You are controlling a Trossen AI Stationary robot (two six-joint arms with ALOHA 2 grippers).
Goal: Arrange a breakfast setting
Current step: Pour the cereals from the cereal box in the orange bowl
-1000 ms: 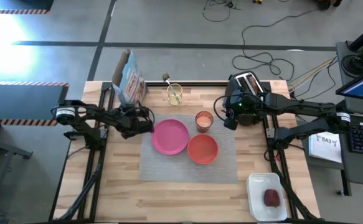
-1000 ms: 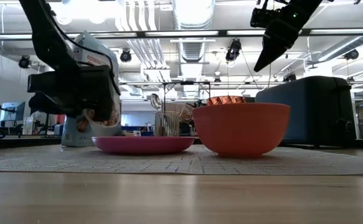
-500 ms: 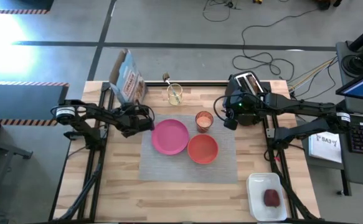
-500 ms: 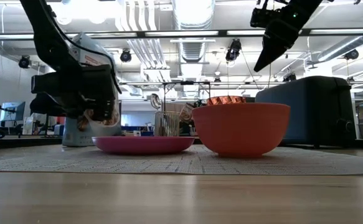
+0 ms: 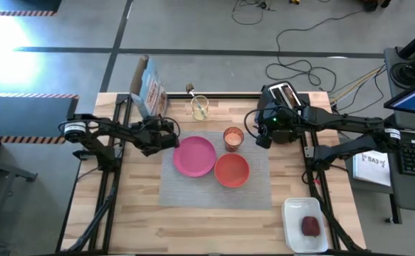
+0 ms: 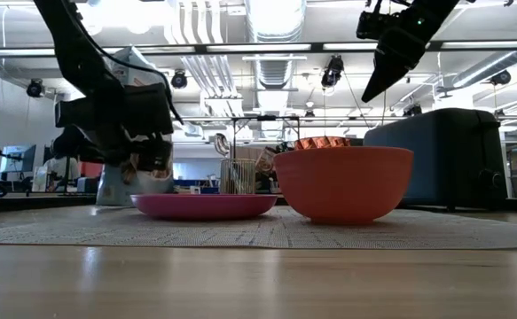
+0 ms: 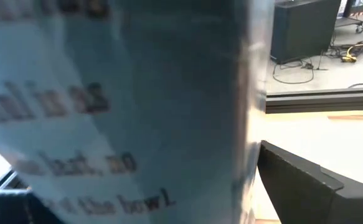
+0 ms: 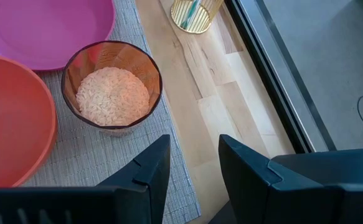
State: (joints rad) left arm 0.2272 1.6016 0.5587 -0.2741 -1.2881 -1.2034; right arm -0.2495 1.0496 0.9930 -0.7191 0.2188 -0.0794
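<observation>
The left gripper (image 5: 166,135) had narrowed around the cereal box (image 5: 148,91), apparently grasping it and tilting it. The right gripper (image 5: 263,136) hung part-open and empty to the right of the cup (image 5: 233,137). Cereal probably came next.

Grey woven placemat (image 5: 214,181) at frame centre, under a pink plate (image 5: 194,156) and a red-orange bowl (image 5: 231,171). Orange-tinted cup (image 5: 233,138) with pale grains inside. Dark-red fruit (image 5: 310,226) on a white tray (image 5: 292,213), lower right. Black toaster (image 5: 284,94), upper right.

On the table were one placemat (image 5: 193,186), one pink plate (image 5: 194,156), one red-orange bowl (image 5: 231,171), two cups (image 5: 233,138), one toaster (image 5: 284,98), one tray (image 5: 296,215) and one cereal bag (image 5: 148,96).
</observation>
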